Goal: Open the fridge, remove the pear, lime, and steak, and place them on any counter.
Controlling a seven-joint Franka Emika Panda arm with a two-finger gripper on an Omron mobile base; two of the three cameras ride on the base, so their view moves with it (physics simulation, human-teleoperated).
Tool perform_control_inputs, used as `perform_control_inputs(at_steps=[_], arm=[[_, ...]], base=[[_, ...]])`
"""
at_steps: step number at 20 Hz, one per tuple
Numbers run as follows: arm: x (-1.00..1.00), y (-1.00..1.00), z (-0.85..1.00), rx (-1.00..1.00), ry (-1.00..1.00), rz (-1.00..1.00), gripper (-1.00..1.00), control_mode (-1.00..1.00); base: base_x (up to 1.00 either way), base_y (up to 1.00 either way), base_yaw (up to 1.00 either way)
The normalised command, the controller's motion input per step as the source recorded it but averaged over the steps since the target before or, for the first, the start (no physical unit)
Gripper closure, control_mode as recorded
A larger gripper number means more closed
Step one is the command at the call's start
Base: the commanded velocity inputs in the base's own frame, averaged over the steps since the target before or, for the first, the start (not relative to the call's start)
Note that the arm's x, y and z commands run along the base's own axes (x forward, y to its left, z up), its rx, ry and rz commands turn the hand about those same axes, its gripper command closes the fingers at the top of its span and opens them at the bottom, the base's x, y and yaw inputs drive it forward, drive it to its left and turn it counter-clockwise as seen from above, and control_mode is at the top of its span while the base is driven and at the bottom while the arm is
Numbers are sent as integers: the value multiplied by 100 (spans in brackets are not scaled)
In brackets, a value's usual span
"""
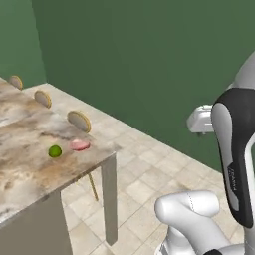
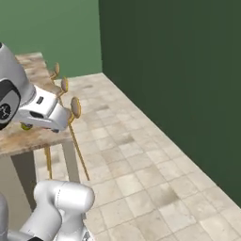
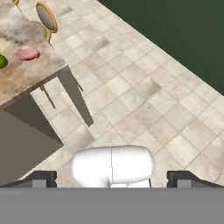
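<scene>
Resting side by side on the desk (image 1: pixel 30 164), lime (image 1: pixel 55 151) and steak (image 1: pixel 79 145) leave the pear outstanding (presumably fridge-bound); pincer (image 3: pixel 112 178) fingers spread apart, empty, ready to fetch it.

Green lime (image 1: pixel 55 151) and flat pink steak (image 1: pixel 79 145) lie just beside each other near the marbled counter's (image 1: pixel 30 169) corner; both rest apart.
</scene>
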Motion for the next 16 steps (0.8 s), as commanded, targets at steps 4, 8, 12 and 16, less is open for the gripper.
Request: perform_control_inputs(at_steps=[4, 8, 12, 16], arm=[[0, 0, 0, 0, 0, 0, -100, 100], [0, 0, 0, 0, 0, 0, -100, 100], [0, 0, 0, 0, 0, 0, -100, 100], [0, 0, 0, 0, 0, 0, -100, 100]], base=[[0, -15, -88], [0, 0, -98], [0, 0, -100], [0, 0, -100]])
